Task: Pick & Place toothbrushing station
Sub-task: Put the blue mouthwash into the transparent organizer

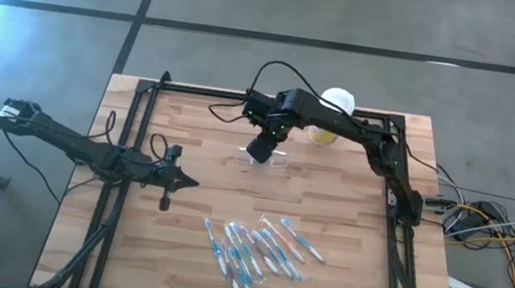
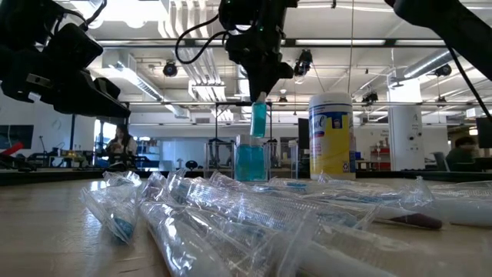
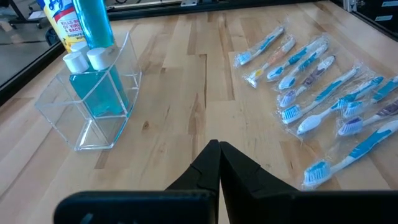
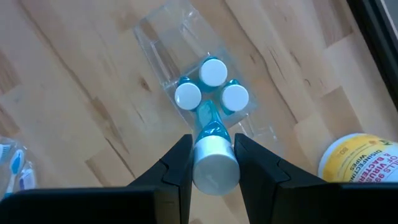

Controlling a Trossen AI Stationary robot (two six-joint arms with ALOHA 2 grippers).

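With the right gripper (image 4: 212, 163) clamped on a blue white-capped bottle (image 4: 214, 160) above the clear organizer (image 3: 93, 99), lower straight into the free slot beside three seated bottles (image 4: 211, 90); the left gripper (image 3: 219, 163) waits shut.

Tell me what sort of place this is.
Probably a robotics lab or workshop: a light wooden bench top inside a black metal frame, and an open hall with exposed ceiling ducts behind.
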